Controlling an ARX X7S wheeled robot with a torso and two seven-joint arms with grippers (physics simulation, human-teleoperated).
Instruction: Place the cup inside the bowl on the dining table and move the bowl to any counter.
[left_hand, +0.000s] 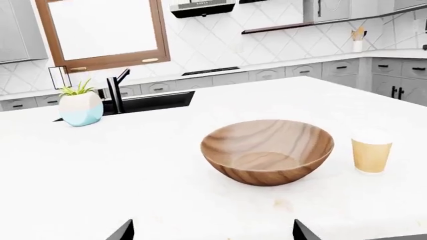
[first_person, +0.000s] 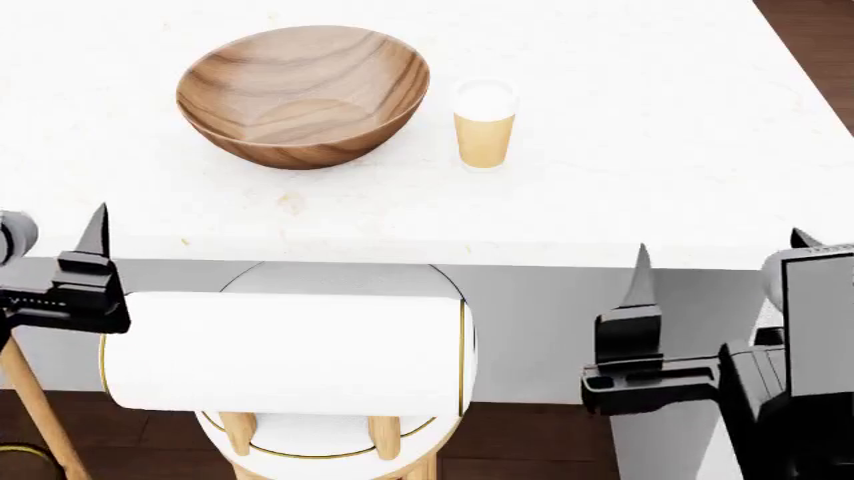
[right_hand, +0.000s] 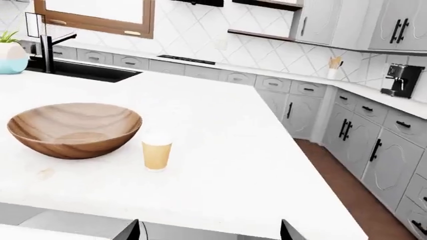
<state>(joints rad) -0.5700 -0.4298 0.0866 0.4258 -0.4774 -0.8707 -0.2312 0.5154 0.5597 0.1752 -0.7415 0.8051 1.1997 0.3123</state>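
Your left hand (first_person: 94, 250) and right hand (first_person: 641, 290) hang wide apart, holding nothing, short of the worktop (first_person: 641, 160). The cup (first_person: 483, 124) stands just beside the bowl (first_person: 304, 92); nothing's done yet.

The stool has a wide white rounded backrest (first_person: 287, 352) edged with thin gold lines, and the robot has black blocky grippers (first_person: 638, 330) ending in thin, pointed dark fingers (first_person: 641, 275).

Potted plant (left_hand: 81, 106) beside black faucet (left_hand: 116, 91); stool (first_person: 320, 440).
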